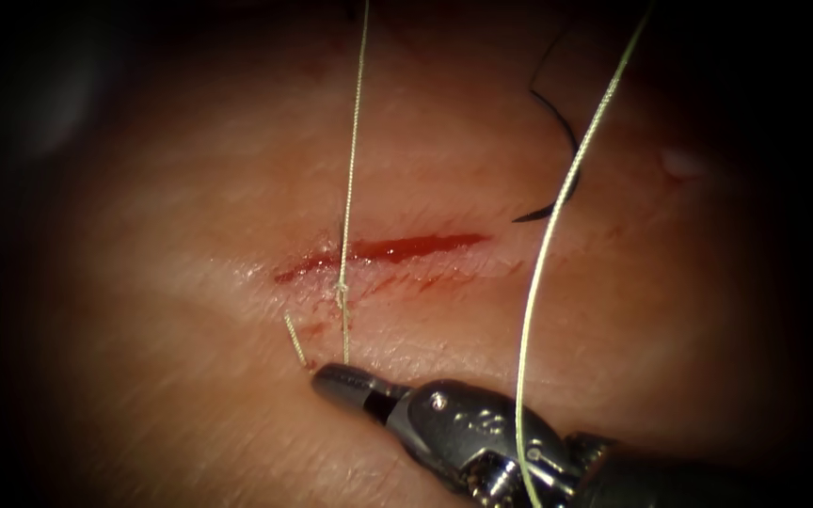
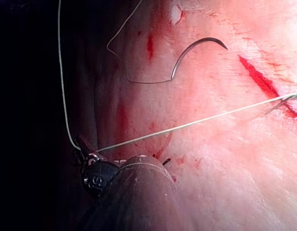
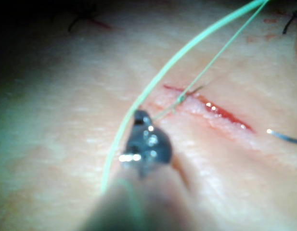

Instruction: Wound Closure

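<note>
1. Background: pale pink tissue (image 1: 190,395) all around, falling to dark at the edges of the endoscope view.
2. Nearest: right tool (image 1: 331,379) comes in from the endoscope view's right, tip resting low on the tissue on the near side of the cut. Jaws look clenched together; a thread strand meets the tip, so it appears to be grasping the thread. Same tool in the right wrist view (image 3: 140,117), strand running from its tip to the knot.
3. Just left of the right tool's tip: short cut end of thread (image 1: 294,340) sticking out from the tip, held in the jaws.
4. Just beyond the tip: thread (image 1: 348,188) rises from the tip, through a small knot (image 1: 340,288) at the cut's near edge, then on up out of frame.
5. A second loop of thread crosses over the right tool's body and arcs away to the upper right.
6. Past the knot: cut (image 1: 383,252), with red fluid (image 1: 406,246) in it, running left-right.
7. Further, beyond the cut's right end: needle (image 1: 557,155), dark curve lying free on the tissue, neither tool holding it; not seen piercing the tissue.
8. Left tool (image 2: 83,143) in the left wrist view: thread bends at its tip and runs taut to the knot at the cut; jaws look clenched on the thread.
</note>
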Tool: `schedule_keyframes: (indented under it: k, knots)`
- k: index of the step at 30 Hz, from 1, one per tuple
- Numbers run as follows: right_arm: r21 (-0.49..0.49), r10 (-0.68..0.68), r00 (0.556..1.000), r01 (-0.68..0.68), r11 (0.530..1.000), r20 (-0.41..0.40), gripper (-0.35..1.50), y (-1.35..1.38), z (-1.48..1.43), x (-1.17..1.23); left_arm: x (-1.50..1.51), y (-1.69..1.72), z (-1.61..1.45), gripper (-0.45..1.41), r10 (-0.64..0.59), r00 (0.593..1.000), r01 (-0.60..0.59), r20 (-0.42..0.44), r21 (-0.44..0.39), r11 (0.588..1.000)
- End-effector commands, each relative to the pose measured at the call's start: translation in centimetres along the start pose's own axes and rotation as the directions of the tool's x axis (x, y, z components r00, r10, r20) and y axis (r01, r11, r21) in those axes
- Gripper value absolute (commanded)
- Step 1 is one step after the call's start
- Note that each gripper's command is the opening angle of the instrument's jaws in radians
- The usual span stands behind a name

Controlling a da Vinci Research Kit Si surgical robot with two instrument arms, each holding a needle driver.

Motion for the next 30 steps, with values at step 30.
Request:
schedule_keyframes:
  k: [30]
  knots:
    - [0.003,-0.034,0.998,0.034,0.999,0.049,-0.35,0.01,0.14,-0.33,0.35,-0.31,0.24,-0.45,0.240,0.967,-0.247,0.089,0.089,0.965]
